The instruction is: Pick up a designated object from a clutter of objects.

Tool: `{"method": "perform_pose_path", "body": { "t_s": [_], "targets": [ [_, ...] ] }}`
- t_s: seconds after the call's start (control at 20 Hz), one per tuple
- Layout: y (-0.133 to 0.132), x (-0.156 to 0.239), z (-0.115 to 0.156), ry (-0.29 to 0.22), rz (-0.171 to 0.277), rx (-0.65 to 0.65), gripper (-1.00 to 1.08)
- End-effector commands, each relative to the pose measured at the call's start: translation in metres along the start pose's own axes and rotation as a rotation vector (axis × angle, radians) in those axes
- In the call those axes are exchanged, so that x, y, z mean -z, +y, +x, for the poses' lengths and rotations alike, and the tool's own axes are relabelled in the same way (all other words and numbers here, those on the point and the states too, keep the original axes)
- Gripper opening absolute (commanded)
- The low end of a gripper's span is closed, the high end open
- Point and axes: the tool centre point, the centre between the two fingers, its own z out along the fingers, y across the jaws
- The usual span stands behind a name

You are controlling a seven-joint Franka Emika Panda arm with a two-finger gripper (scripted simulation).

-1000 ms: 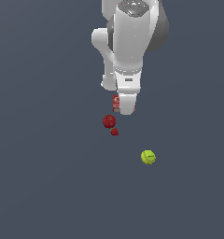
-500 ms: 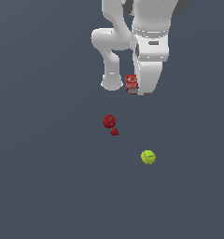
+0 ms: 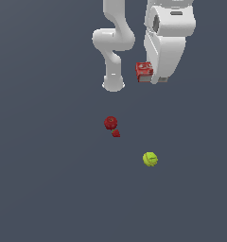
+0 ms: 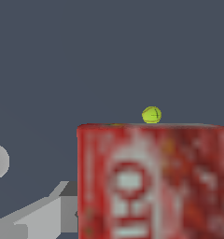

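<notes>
My end effector (image 3: 152,78) is clenched on the red lettered box (image 3: 144,72), which hangs well above the surface (image 3: 49,189), just beside the white arm base in the exterior view. In the wrist view the box (image 4: 153,182) fills the near field, its white lettering facing the camera, so it sits squarely in the grip rather than skewed.

Below, the rest of the clutter lies apart from my load: the dark red ball (image 3: 110,123) with the tiny red lump (image 3: 116,133) just beside it, and the yellow-green tennis ball (image 3: 150,159) well off toward the exterior view's right. The tennis ball (image 4: 151,115) also shows past the box's far edge in the wrist view.

I judge the box to be light and stiff, a thin carton that should not sag under its own weight but could crush if squeezed hard. Its printed faces are probably smooth, so slip is the main risk. The flat, parallel faces are the right place to hold, near the middle, which looks like what I have. I cannot see my fingers' exact contact, since the box hides them.
</notes>
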Motion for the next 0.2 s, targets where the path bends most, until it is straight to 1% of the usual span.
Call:
{"method": "perform_pose_path", "body": {
  "t_s": [0.0,0.15],
  "targets": [
    [0.0005,0.0054,0.0025,0.0,0.001,-0.001,-1.0],
    [0.0007,0.0073,0.0035,0.0,0.001,-0.001,-1.0]
  ]
}}
